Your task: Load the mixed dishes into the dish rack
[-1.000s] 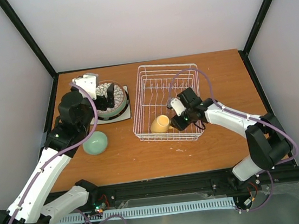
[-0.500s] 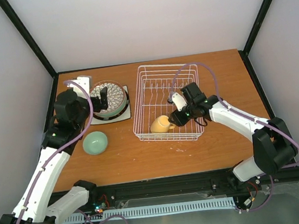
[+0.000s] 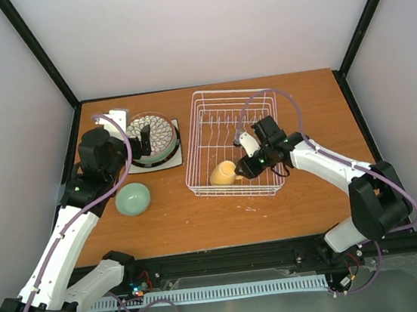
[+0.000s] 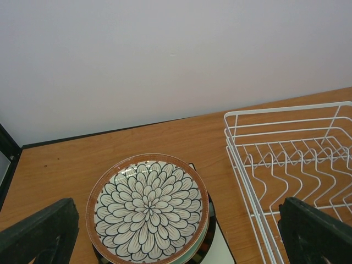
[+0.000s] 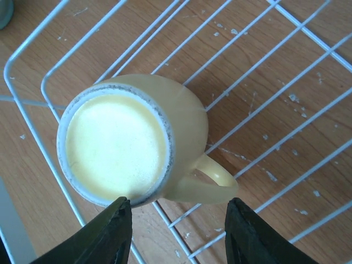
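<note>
While the mint-green bowl [image 3: 132, 199] lay low on the bench [image 3: 201, 221], the yellow mug [image 5: 181, 121] was found on its side in the lower left corner of the dish rack [image 4: 286, 108], with the right gripper [image 5: 177, 203] jaws partly open, gripping nothing. Farther up, the left gripper [image 4: 176, 225] jaws were held wide over the petal-patterned plate [image 4: 147, 206]. Its rim would best be pinched squarely, then stood between prongs.

Yellow ceramic mug [image 3: 224, 172] sits in the white wire dish rack's [image 3: 223, 120] near-left corner. To the left, a petal-patterned round plate [image 3: 153, 135] tops a stack, with a mint-green bowl [image 3: 132, 199] nearer.
</note>
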`<action>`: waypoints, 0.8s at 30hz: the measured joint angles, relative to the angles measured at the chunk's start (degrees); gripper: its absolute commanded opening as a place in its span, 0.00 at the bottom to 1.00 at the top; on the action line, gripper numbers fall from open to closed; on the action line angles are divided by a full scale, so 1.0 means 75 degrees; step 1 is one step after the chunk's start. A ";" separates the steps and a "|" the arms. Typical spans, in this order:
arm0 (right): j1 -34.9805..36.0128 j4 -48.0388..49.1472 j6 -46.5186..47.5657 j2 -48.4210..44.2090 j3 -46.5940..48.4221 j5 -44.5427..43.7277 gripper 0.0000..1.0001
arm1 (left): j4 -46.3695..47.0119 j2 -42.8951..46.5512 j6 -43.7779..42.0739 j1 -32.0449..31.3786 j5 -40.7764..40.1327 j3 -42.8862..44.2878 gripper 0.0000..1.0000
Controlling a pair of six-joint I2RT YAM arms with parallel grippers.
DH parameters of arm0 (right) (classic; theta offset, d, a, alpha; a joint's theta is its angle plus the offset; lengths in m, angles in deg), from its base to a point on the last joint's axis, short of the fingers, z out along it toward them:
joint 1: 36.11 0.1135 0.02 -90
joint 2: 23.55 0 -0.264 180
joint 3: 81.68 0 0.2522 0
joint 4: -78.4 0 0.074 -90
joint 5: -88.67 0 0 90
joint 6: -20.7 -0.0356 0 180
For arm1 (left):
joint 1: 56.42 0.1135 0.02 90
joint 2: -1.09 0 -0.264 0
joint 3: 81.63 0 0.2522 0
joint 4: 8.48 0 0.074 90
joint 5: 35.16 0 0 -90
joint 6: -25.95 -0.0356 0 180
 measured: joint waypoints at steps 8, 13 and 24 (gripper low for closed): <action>0.0172 0.0102 -0.0023 0.0644 0.0539 0.0595 0.46 | 0.0044 0.0029 0.0012 0.0006 -0.0044 -0.0114 1.00; 0.0297 0.0085 -0.0020 0.1046 0.0720 0.0688 0.46 | 0.0055 0.0029 0.0012 0.0006 -0.0093 -0.0201 1.00; 0.0309 -0.0026 0.0052 0.1282 0.1058 0.0801 0.49 | 0.0067 0.0029 0.0009 0.0017 -0.0195 -0.0207 1.00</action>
